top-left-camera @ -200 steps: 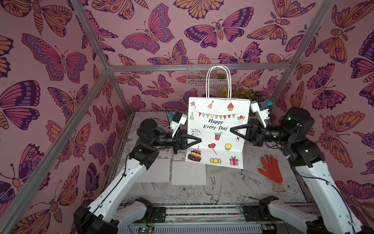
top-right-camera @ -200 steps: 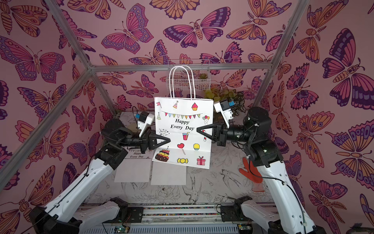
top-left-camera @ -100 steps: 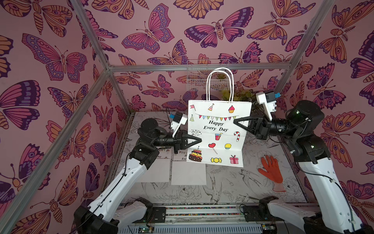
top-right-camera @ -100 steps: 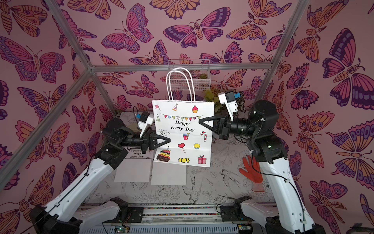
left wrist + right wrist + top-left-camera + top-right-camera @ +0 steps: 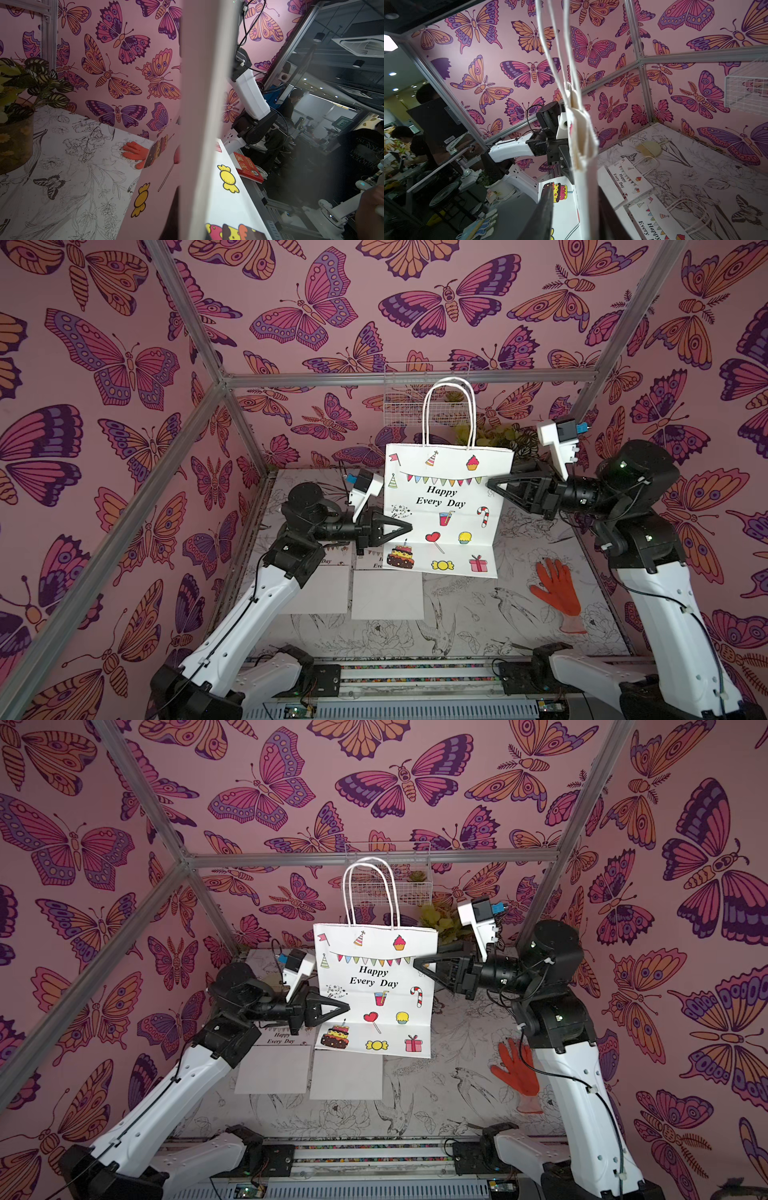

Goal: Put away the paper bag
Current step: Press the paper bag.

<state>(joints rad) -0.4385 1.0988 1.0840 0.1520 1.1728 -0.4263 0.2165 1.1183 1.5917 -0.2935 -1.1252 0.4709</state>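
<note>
The right hand, now higher on the paper bag's edge, has loosened apart, leaving only the left hand clamping it.

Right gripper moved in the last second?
Yes: the right gripper rose along the paper bag edge, farther above the orange glove.

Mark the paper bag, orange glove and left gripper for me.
paper bag (image 5: 446,506): in a top view, front panel by the lettering.
orange glove (image 5: 555,593): in a top view, palm.
left gripper (image 5: 410,526): in a top view, fingertips shut on the bag's side edge.
</note>
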